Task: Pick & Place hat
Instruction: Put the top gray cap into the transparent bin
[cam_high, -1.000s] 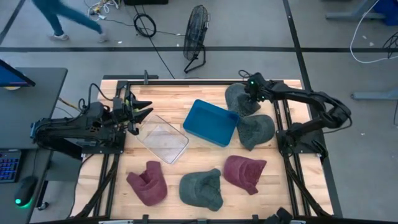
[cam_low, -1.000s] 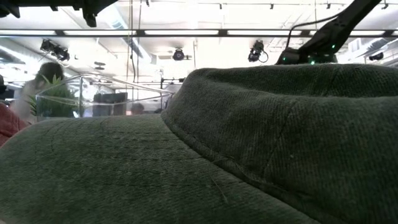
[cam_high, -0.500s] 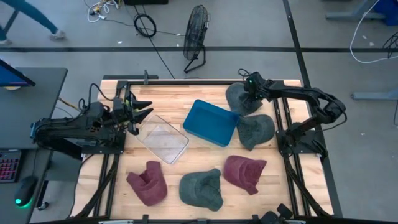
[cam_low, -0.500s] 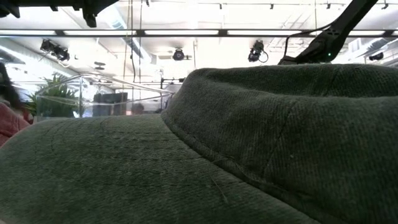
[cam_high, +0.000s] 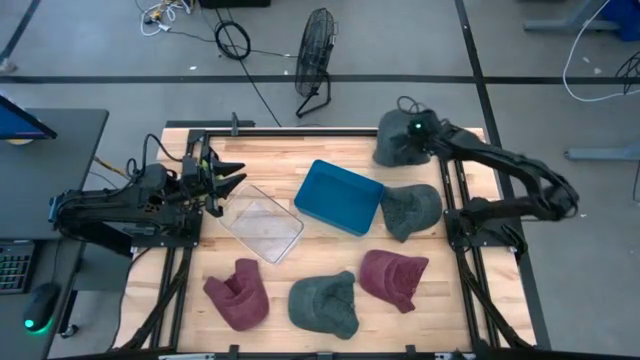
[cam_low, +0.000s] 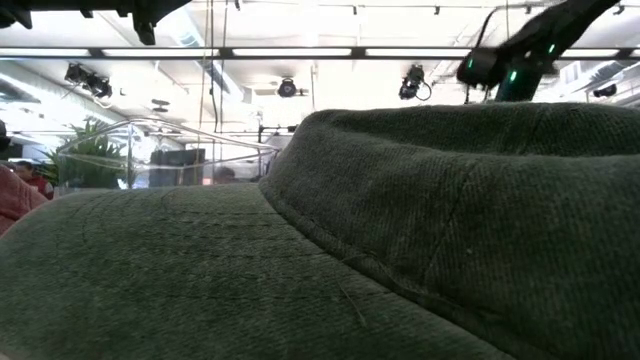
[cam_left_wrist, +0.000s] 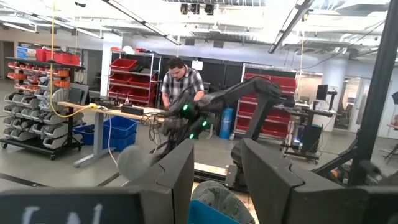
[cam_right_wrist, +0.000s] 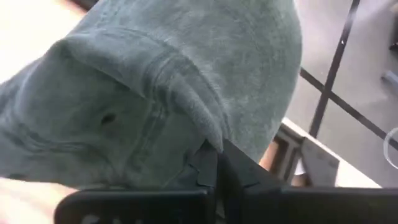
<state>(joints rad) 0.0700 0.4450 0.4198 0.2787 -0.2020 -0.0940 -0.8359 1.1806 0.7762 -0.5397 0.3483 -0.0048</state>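
In the high view, a grey-green hat (cam_high: 398, 148) is seen lifted at the far right corner of the wooden table (cam_high: 330, 252), pinched by the right gripper (cam_high: 413, 140), whose arm reaches in from the right side. The left gripper (cam_high: 228, 178) is held at the left edge of the table, just beside a clear plastic tray (cam_high: 262, 223), its fingers spread. A blue bin (cam_high: 339, 196) is placed near the middle, with a second grey-green hat (cam_high: 410, 210) touching its right side. Along the near edge a dark red hat (cam_high: 238, 293), a green hat (cam_high: 325, 305) and another dark red hat (cam_high: 394, 277) are laid in a row. A floor fan (cam_high: 315, 60) is seen beyond the table. In the low view, most of the picture is filled by the green hat (cam_low: 380, 240) lying close to the camera; the clear tray (cam_low: 160, 155) is seen behind it, and the right arm (cam_low: 520, 50) is shown high at the upper right. In the left wrist view, the left gripper's two dark fingers (cam_left_wrist: 183, 177) are held apart, and a person (cam_left_wrist: 179, 87) is seen standing at a bench in the room beyond, behind the right arm. In the right wrist view, a fold of the grey-green hat (cam_right_wrist: 180, 81) is clamped between the right gripper's fingers (cam_right_wrist: 208, 168), which are pressed together on the fabric
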